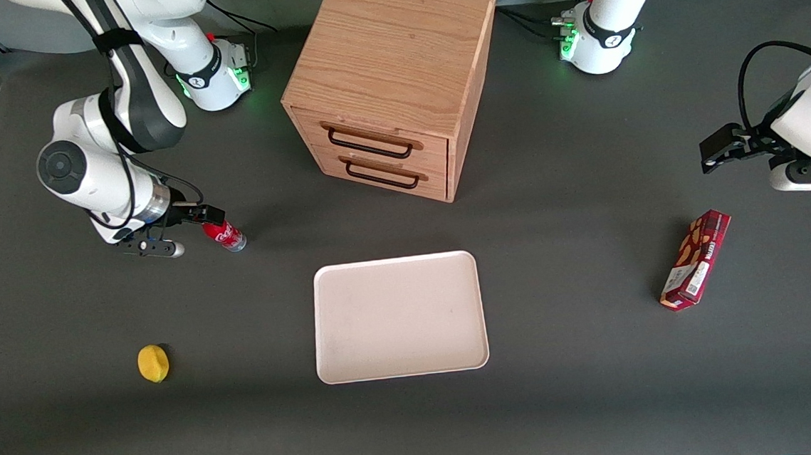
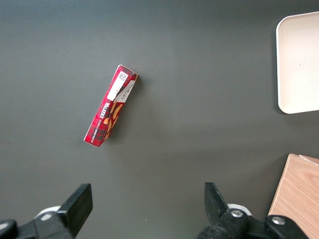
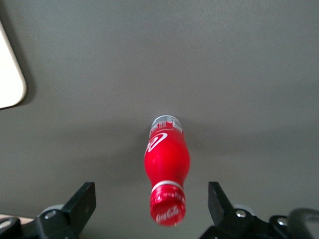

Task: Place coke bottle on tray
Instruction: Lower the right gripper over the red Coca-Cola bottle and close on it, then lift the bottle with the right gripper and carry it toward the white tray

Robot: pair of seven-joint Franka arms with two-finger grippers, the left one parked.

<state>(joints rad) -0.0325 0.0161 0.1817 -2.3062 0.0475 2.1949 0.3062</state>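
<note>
I see the wooden drawer cabinet (image 1: 388, 79) standing farther from the front camera than the tray (image 1: 399, 317). The coke bottle (image 1: 225, 235) stands on the table toward the working arm's end, well apart from the tray, cap between my gripper's (image 3: 152, 199) spread, released fingers.

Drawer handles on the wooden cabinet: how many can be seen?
2: upper handle and lower handle, one above the other on the cabinet front. The open gripper straddles the coke bottle.
</note>
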